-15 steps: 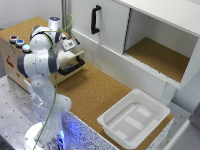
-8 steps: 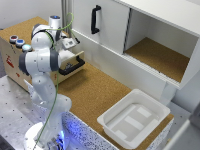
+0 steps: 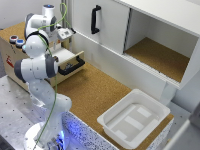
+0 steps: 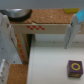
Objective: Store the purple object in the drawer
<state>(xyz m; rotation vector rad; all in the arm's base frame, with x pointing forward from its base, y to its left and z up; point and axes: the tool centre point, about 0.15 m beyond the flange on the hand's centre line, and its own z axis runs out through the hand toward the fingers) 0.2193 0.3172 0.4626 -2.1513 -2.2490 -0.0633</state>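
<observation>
High exterior; wrist above drawer (image 4: 50, 60)

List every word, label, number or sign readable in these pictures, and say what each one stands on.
No text can be read in either view.
Red mark on the plywood box: too blurred to read.
Red checker pattern along the box's edge: a pattern, not letters.
Yellow ring on the purple object in the drawer: a symbol, no lettering legible.

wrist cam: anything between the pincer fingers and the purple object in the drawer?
Nothing. The wrist view shows only bare pale drawer floor between the pincer and the purple object, which lies off to one side.
</observation>
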